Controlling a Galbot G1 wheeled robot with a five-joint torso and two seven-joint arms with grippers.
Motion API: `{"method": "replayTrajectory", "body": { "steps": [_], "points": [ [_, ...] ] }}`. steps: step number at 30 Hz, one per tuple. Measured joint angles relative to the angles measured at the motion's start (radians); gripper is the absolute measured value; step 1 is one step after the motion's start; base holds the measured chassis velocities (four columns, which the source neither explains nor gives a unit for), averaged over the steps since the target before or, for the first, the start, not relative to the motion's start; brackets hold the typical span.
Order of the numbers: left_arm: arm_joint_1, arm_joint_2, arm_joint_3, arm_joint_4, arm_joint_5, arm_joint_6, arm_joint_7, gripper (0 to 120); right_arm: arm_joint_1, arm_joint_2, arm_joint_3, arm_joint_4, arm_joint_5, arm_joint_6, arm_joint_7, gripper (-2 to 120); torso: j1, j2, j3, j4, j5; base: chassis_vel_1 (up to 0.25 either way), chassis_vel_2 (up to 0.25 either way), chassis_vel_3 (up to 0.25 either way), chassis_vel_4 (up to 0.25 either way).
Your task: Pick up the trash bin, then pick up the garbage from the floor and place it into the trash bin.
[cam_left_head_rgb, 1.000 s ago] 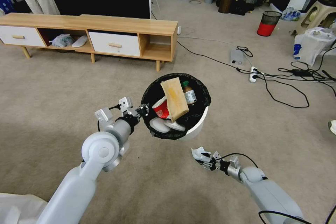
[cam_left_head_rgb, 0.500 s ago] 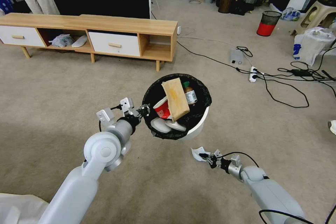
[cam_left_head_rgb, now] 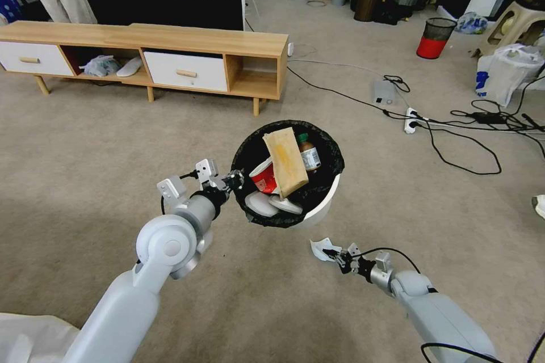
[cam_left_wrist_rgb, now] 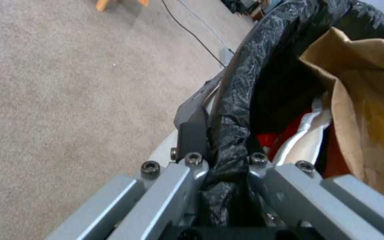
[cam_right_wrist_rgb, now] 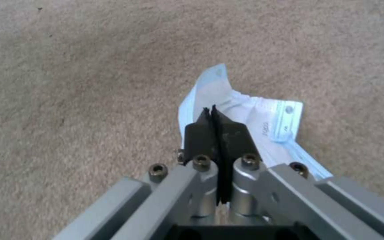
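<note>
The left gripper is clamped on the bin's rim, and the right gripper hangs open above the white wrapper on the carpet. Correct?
Not quite. The right gripper is shut, as the right wrist view shows, at the white wrapper. The left gripper does clamp the bin rim.

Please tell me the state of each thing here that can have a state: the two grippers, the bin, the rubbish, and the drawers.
left gripper: shut on the trash bin's rim and liner.
right gripper: shut, just above the face mask.
trash bin: held up, tilted, nearly full.
face mask: white and blue, crumpled, lying on the carpet.
brown paper bag: in the bin, sticking up.
paper cup: in the bin.
bottle: in the bin, capped.
cabinet drawers: closed.
</note>
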Motion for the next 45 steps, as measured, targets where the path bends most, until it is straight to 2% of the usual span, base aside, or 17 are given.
{"method": "replayTrajectory", "body": {
  "steps": [7, 8, 9, 10, 12, 14, 15, 16, 21, 23, 25, 28, 38, 41, 42, 44, 45],
  "points": [
    [-0.001, -0.001, 0.001, -0.001, 0.003, 0.000, 0.000, 3, -0.019, -0.019, 0.006, 0.013, 0.001, -0.002, 0.014, 20, 0.000, 0.000, 0.000, 0.0000, 0.0000, 0.000, 0.000, 0.000, 0.000],
    [-0.003, -0.001, 0.001, -0.001, 0.003, 0.000, 0.000, 3, -0.022, -0.022, 0.006, 0.013, 0.000, -0.002, 0.016, 27, 0.000, 0.000, 0.000, 0.0000, 0.0001, 0.000, 0.000, 0.000, 0.000],
    [-0.003, -0.001, 0.001, -0.001, 0.003, 0.000, 0.000, 3, -0.022, -0.022, 0.006, 0.013, 0.000, -0.002, 0.016, 27, 0.000, 0.000, 0.000, 0.0000, 0.0001, 0.000, 0.000, 0.000, 0.000],
    [-0.003, -0.001, 0.001, -0.001, 0.003, 0.000, 0.000, 3, -0.023, -0.023, 0.004, 0.012, 0.000, -0.003, 0.016, 35, 0.000, 0.000, 0.000, 0.0001, 0.0000, 0.000, 0.000, 0.000, 0.000],
    [-0.003, -0.001, 0.001, 0.001, 0.003, 0.000, 0.001, 3, -0.011, -0.015, -0.002, 0.000, -0.002, -0.004, 0.016, 45, 0.000, 0.000, 0.000, 0.0000, 0.0000, 0.000, 0.000, 0.000, 0.000],
    [-0.003, -0.002, 0.002, 0.002, 0.003, 0.000, 0.002, 3, -0.003, -0.008, -0.005, -0.006, -0.003, -0.004, 0.016, 48, 0.000, 0.000, 0.000, 0.0001, 0.0000, 0.000, 0.000, 0.000, 0.000],
    [-0.005, -0.002, 0.002, 0.004, 0.003, 0.000, 0.003, 3, 0.007, 0.000, -0.011, -0.014, -0.003, -0.004, 0.016, 57, 0.000, 0.000, 0.000, 0.0003, 0.0000, 0.000, 0.000, 0.000, 0.000],
    [-0.005, -0.002, 0.002, 0.004, 0.003, 0.000, 0.003, 3, 0.007, 0.000, -0.011, -0.014, -0.003, -0.004, 0.016, 57, 0.000, 0.000, 0.000, 0.0003, 0.0000, 0.000, 0.000, 0.000, 0.000],
    [-0.008, -0.002, 0.002, 0.009, 0.003, 0.000, 0.006, 3, 0.045, 0.026, -0.033, -0.042, -0.005, -0.004, 0.015, 77, 0.000, 0.000, 0.000, 0.0000, -0.0001, 0.000, 0.000, 0.000, 0.000],
    [-0.008, -0.002, 0.002, 0.010, 0.003, 0.000, 0.007, 3, 0.054, 0.033, -0.037, -0.048, -0.006, -0.004, 0.015, 80, 0.000, 0.000, 0.000, 0.0001, 0.0000, 0.000, 0.000, 0.000, 0.000],
    [-0.008, -0.002, 0.001, 0.012, 0.003, -0.001, 0.009, 3, 0.075, 0.051, -0.046, -0.068, -0.011, -0.004, 0.015, 92, 0.000, 0.000, 0.000, 0.0002, -0.0002, 0.000, 0.000, 0.000, 0.000],
    [-0.007, -0.002, 0.001, 0.012, 0.003, -0.002, 0.011, 3, 0.090, 0.067, -0.053, -0.085, -0.020, -0.004, 0.014, 98, 0.000, 0.000, 0.000, 0.0002, 0.0000, 0.000, 0.000, 0.000, 0.000],
    [-0.004, -0.002, 0.000, 0.011, 0.004, -0.004, 0.011, 3, 0.089, 0.085, -0.049, -0.109, -0.046, -0.001, 0.010, 99, 0.000, 0.000, 0.000, 0.0003, -0.0001, 0.000, 0.000, 0.000, 0.000],
    [0.000, -0.001, 0.000, 0.008, 0.005, -0.004, 0.011, 3, 0.064, 0.074, -0.034, -0.106, -0.056, 0.000, 0.003, 85, 0.000, 0.000, 0.000, -0.0001, -0.0001, 0.000, 0.000, 0.000, 0.000],
    [0.000, -0.001, 0.000, 0.008, 0.005, -0.004, 0.011, 3, 0.064, 0.074, -0.034, -0.106, -0.056, 0.000, 0.003, 85, 0.000, 0.000, 0.000, -0.0001, -0.0001, 0.000, 0.000, 0.000, 0.000],
    [0.003, -0.003, 0.001, 0.006, 0.008, -0.004, 0.011, 3, 0.049, 0.068, -0.024, -0.105, -0.060, 0.002, 0.000, 73, 0.000, 0.000, 0.000, 0.0000, 0.0002, 0.000, 0.000, 0.000, 0.000],
    [0.003, -0.003, 0.001, 0.006, 0.008, -0.004, 0.011, 3, 0.049, 0.068, -0.024, -0.105, -0.060, 0.002, 0.000, 73, 0.000, 0.000, 0.000, 0.0000, 0.0002, 0.000, 0.000, 0.000, 0.000]
  ]
}}
